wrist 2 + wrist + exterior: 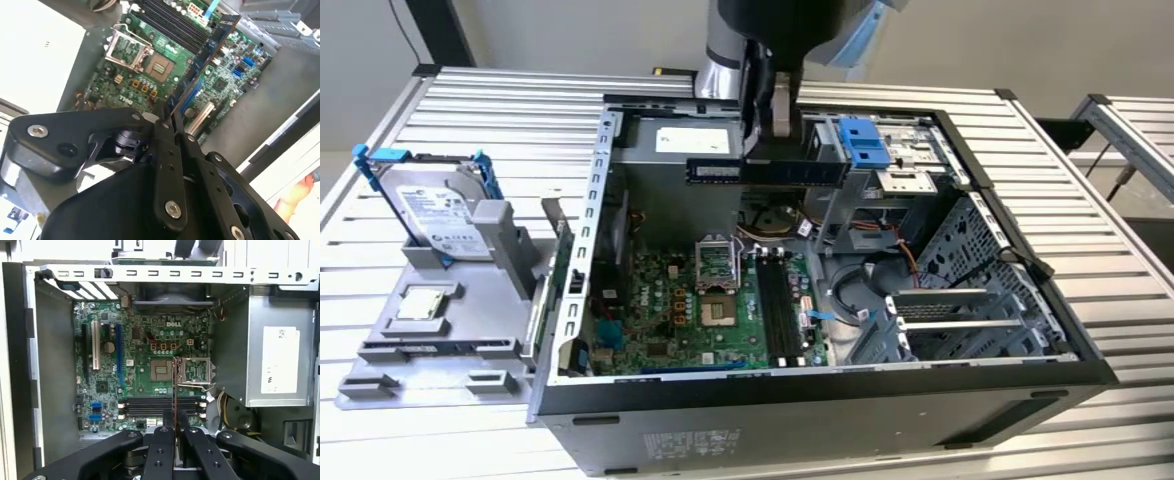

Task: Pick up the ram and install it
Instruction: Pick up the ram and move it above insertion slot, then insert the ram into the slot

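Note:
The ram (765, 170) is a long dark stick with a bluish labelled face. It hangs level above the back of the open computer case (587, 300), and my gripper (767, 148) is shut on its top edge near the middle. In both wrist views the ram shows edge-on, as a thin strip (174, 390) and a dark blue blade (200, 55) running out from the closed gripper (175, 421) (170, 122). Below it lies the green motherboard (674, 310) with its long black memory slots (781, 300) (160, 405) (170, 20) beside the bare processor socket (161, 371).
A silver hard drive with blue rails (440, 205) stands on a grey fixture (414, 350) at the exterior view's left, outside the case. Inside the case are a blue-latched drive cage (861, 140), a grey power supply box (280, 360), cables (854, 290) and expansion slots (95, 345).

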{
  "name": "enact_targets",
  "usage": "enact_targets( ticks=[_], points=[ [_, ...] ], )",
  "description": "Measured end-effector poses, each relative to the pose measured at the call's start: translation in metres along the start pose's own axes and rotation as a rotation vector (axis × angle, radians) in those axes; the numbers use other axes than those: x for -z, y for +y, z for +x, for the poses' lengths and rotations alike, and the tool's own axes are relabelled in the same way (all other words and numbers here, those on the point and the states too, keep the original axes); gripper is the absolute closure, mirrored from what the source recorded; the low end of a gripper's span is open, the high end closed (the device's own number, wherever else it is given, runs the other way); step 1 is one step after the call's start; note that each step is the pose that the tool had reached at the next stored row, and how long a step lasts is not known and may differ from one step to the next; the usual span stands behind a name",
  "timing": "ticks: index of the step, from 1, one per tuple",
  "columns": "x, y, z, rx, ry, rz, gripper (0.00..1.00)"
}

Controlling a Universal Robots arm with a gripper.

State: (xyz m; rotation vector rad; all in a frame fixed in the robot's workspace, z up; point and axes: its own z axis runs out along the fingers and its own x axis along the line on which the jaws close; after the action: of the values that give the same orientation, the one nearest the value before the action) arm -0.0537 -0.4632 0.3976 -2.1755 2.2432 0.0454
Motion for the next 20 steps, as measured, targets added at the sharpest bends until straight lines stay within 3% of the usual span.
enact_targets(
  ticks=[4, 15, 20],
  points=[
    [-0.0001, -0.0043, -0.0068, 0.0, 0.0002, 0.0001, 1.0],
    [0.0, -0.0396, -0.0138, 0.001, 0.0002, 0.0001, 1.0],
    [-0.0001, -0.042, -0.0174, 0.006, 0.0002, 0.0, 1.0]
  ],
)
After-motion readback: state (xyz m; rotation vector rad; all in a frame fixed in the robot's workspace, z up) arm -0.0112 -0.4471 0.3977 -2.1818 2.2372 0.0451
